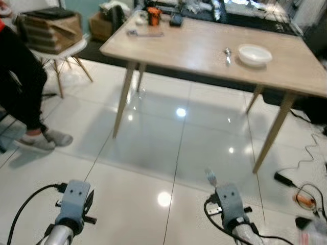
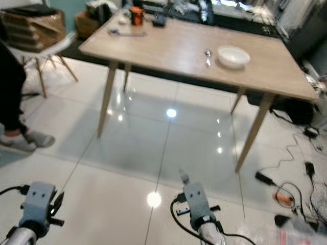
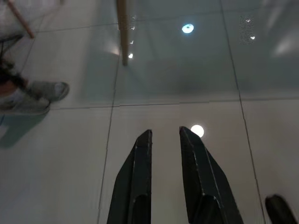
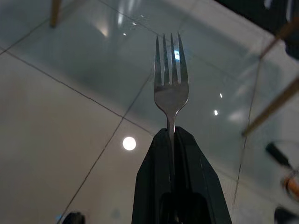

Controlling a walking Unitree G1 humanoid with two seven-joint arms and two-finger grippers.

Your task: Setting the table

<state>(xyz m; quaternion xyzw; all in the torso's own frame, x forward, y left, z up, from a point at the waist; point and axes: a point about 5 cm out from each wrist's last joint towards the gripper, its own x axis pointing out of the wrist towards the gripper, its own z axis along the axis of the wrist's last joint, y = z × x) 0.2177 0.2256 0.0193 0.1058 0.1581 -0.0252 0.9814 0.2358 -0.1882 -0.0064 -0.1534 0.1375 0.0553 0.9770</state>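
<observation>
Head views: robot stands on white tile facing a wooden table (image 1: 194,48), well short of it. White bowl (image 1: 254,54) sits toward the table's right edge, spoon (image 1: 228,55) just beside it on the bowl's left, so a place setting is partly laid. Clutter, incl. an orange item (image 1: 154,15), at the far left corner. Person's legs and grey shoes (image 1: 45,139) to the left, next to a white chair (image 1: 61,53). Cables on the floor at right. Both arms held low, likely carry posture while approaching.

Left wrist view: left gripper (image 3: 165,140) over bare tile, fingers slightly parted, nothing between them.

Right wrist view: right gripper (image 4: 174,135) clamped on the handle of a fork (image 4: 171,79), tines pointing forward, away from the wrist and clear of the fingers. Held by the handle, probably so it can be laid flat by the bowl. Fork not yet at the table.
</observation>
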